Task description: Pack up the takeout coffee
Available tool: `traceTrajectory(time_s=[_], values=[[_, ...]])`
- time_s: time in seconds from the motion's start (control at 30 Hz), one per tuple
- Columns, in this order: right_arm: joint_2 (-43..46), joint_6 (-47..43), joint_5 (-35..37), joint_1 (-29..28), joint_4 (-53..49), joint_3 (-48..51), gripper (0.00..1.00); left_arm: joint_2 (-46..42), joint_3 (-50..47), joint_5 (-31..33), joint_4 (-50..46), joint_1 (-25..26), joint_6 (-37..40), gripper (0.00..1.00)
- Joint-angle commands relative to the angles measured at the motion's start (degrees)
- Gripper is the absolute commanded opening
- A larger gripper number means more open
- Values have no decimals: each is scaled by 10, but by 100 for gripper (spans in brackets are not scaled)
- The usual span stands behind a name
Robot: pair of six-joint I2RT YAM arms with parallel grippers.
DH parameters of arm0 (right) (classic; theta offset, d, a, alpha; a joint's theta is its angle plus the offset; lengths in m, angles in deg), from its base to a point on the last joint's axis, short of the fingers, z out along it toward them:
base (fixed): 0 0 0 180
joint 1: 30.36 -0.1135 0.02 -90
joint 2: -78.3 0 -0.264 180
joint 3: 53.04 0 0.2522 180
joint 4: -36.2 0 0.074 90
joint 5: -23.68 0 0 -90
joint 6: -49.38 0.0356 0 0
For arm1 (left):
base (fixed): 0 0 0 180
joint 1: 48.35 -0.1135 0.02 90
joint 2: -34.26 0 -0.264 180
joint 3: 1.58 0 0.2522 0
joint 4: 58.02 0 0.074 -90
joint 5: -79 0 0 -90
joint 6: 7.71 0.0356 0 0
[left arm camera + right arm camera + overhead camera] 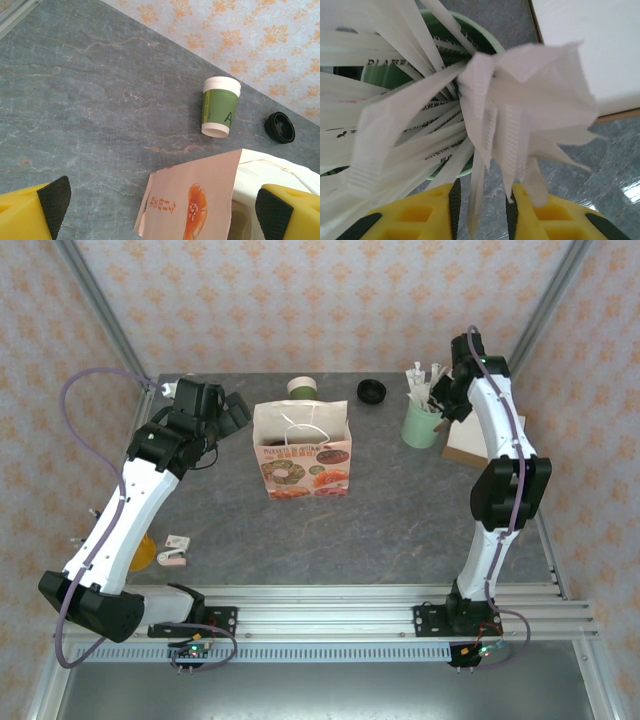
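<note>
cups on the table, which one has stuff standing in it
The taller mint-green cup at right: white-wrapped sticks fan out of it. The small dark-green-banded paper cup behind the printed paper bag has nothing sticking out.

I see one cup (220, 106), one lid (280, 127), one bag (302, 450), one mint cup (421, 427) of many sticks (395, 125), one box (462, 452).

Side things on the grey marbled table (400, 530)
A mint-green cup (421, 428) full of white-wrapped sticks (424, 380) stands at the far right, just beside a flat box (460, 450). A small pink-and-white packet (175, 554) lies at the near left, beside something yellow (145, 552).
</note>
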Motion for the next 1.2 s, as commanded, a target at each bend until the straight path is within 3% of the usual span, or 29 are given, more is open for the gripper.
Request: traceTrajectory(time_s=[0.0, 0.17, 0.37, 0.57, 0.67, 1.0, 1.17], values=[[3, 12, 5, -7, 8, 5, 23, 4, 3, 12, -1, -4, 8, 100], [24, 9, 52, -8, 1, 15, 0, -1, 0, 17, -3, -4, 12, 100], [87, -26, 76, -9, -44, 8, 0, -1, 6, 16, 9, -7, 32, 100], [158, -85, 38, -9, -204, -69, 0, 8, 23, 3, 38, -10, 59, 100], [203, -109, -46, -16, -217, -94, 0, 11, 24, -15, 57, -10, 68, 100], [276, -39, -242, -32, -130, -99, 0, 37, 48, -74, 60, -11, 76, 100], [281, -45, -422, -68, -72, -54, 0, 26, 35, -85, 69, -11, 76, 100]])
